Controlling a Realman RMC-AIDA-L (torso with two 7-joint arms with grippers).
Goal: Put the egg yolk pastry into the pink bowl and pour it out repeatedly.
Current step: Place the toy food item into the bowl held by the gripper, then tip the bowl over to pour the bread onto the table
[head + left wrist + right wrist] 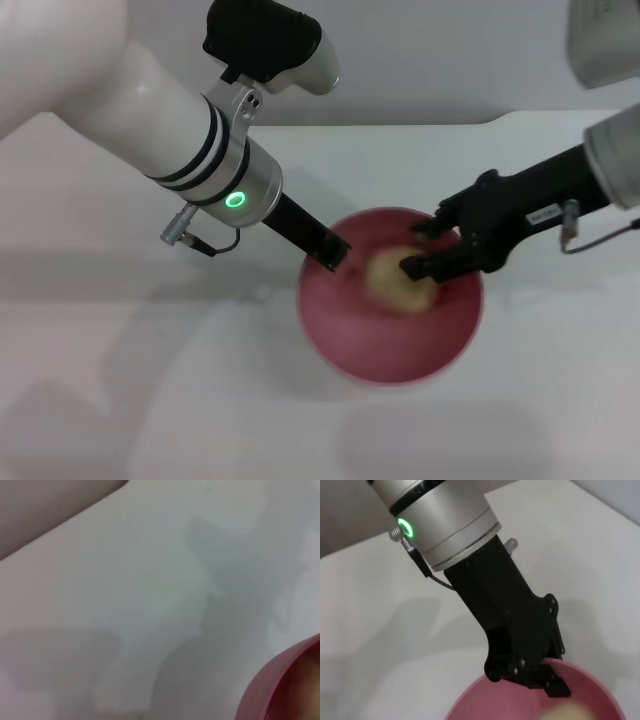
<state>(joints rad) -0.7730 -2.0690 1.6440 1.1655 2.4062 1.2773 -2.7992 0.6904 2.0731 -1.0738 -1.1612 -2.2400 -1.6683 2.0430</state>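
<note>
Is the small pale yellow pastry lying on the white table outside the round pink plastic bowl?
No, the pastry sits inside the pink bowl, at the right claw.

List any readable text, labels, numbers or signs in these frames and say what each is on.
No text can be read anywhere.
Small white label on the right gripper: too blurred to read.
Green ring light on the left arm's wrist: a plain indicator, no characters.
Pink bowl: unmarked.

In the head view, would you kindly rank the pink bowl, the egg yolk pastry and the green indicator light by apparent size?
1. Pink bowl, clearly largest.
2. Egg yolk pastry, inside the bowl, partly covered by the right gripper.
3. Green indicator light on the left arm's wrist, smallest, though nearer the camera.
</note>
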